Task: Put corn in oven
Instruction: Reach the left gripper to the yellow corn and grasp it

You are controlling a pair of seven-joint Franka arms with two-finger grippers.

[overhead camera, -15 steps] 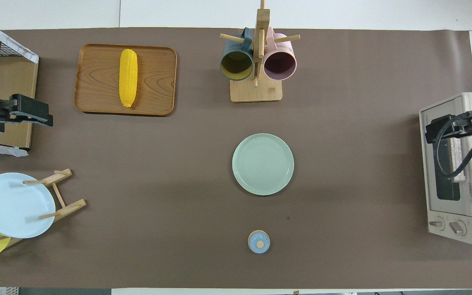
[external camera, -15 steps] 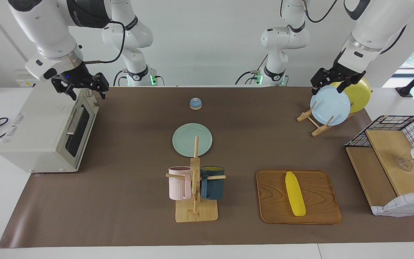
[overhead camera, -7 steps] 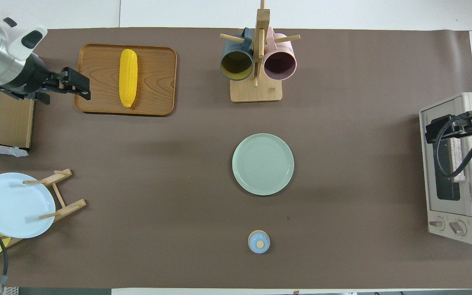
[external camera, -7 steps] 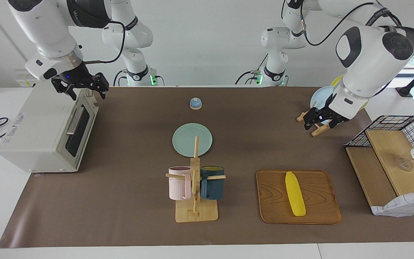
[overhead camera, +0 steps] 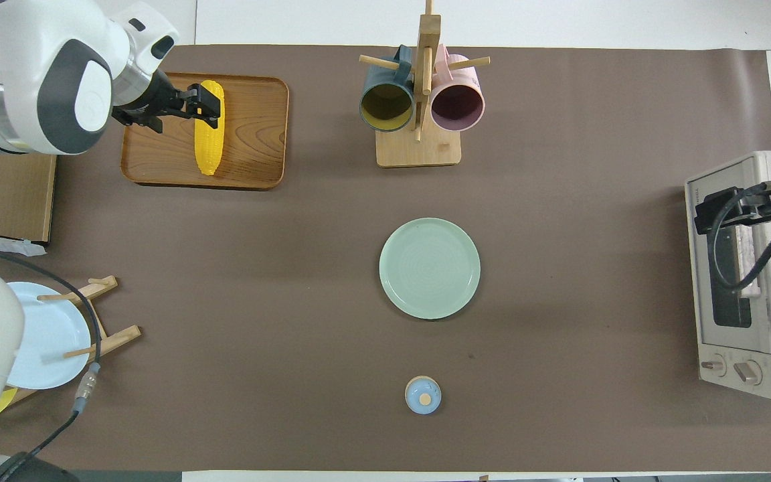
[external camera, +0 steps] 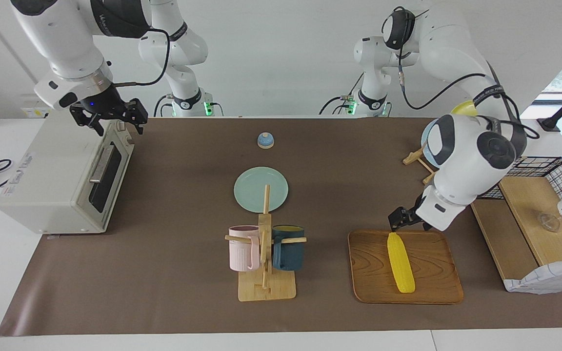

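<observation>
The corn [external camera: 401, 263] lies on a wooden tray [external camera: 432, 285] toward the left arm's end of the table; it also shows in the overhead view [overhead camera: 208, 150] on the tray [overhead camera: 258, 127]. My left gripper [external camera: 399, 222] is open and hangs well above the corn; from overhead the left gripper [overhead camera: 203, 107] covers part of the cob. The oven [external camera: 51, 165] stands at the right arm's end with its door shut. My right gripper [external camera: 115, 119] is open and waits over the oven's top edge above the door, as the overhead view [overhead camera: 717, 211] also shows.
A mug rack [external camera: 265, 258] with a pink and a dark blue mug stands mid-table, with a green plate [external camera: 254, 187] nearer the robots and a small blue knob [external camera: 265, 140] nearer still. A plate rack [overhead camera: 101, 314] and a wire shelf [external camera: 530, 214] stand at the left arm's end.
The left arm has swung from the plate rack across the table and come down over the corn on the tray. The right arm has not moved.
</observation>
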